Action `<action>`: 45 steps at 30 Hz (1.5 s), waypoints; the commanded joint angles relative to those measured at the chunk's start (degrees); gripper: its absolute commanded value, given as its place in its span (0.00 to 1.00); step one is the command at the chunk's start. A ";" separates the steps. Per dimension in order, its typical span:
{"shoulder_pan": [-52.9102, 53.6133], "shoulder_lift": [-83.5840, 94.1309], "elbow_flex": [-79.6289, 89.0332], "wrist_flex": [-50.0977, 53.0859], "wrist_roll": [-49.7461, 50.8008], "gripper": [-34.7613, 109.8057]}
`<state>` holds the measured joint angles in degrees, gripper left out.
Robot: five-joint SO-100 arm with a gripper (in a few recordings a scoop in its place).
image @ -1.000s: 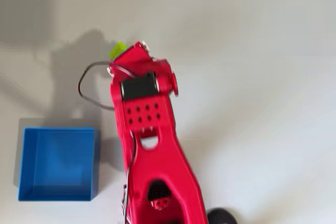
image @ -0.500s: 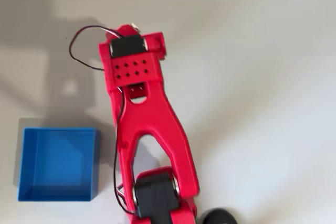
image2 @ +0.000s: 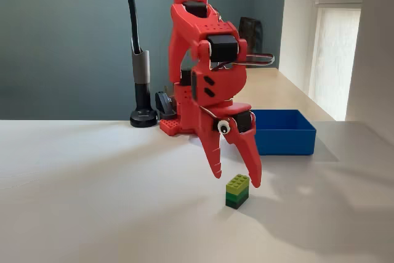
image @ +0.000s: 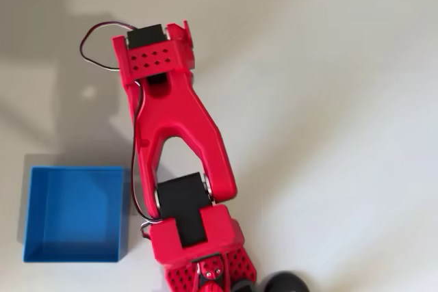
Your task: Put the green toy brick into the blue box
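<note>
The green toy brick (image2: 237, 190) stands on the white table, lime on top and darker green below. My red gripper (image2: 236, 180) hangs open over it, pointing down. One fingertip is just left of the brick and the other is at its upper right edge. I cannot tell whether either touches it. In the overhead view the arm's wrist (image: 154, 56) covers the brick. The blue box (image2: 283, 130) sits behind and to the right in the fixed view. In the overhead view the blue box (image: 75, 213) is at lower left, beside the arm's base.
A black pole on a round foot (image2: 143, 115) stands behind the arm at the table's back edge; a black round thing (image: 284, 283) shows at the bottom of the overhead view. White table (image2: 92, 201) spreads left of the brick.
In the overhead view the arm has stretched toward the top left of the picture. The brick, which peeked out beside the gripper one second ago, is now covered by the wrist.
</note>
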<state>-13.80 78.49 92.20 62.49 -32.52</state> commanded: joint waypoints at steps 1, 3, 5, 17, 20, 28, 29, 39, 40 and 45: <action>-0.79 -0.35 -4.75 0.79 -0.79 0.46; -0.79 -2.20 -6.50 1.05 -0.79 0.45; -0.70 -4.13 -8.61 1.49 -0.70 0.45; -0.62 -10.37 -17.31 3.78 0.44 0.37; -0.70 -10.46 -17.31 3.52 1.49 0.34; -1.49 -10.90 -17.23 0.97 5.01 0.24; -1.58 -10.90 -17.40 0.97 5.45 0.24; -3.25 -9.93 -17.75 2.64 8.88 0.24; -3.60 -9.84 -17.75 3.43 9.23 0.24; -4.57 -9.49 -20.48 8.35 13.01 0.24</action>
<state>-17.23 65.57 76.38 67.68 -21.09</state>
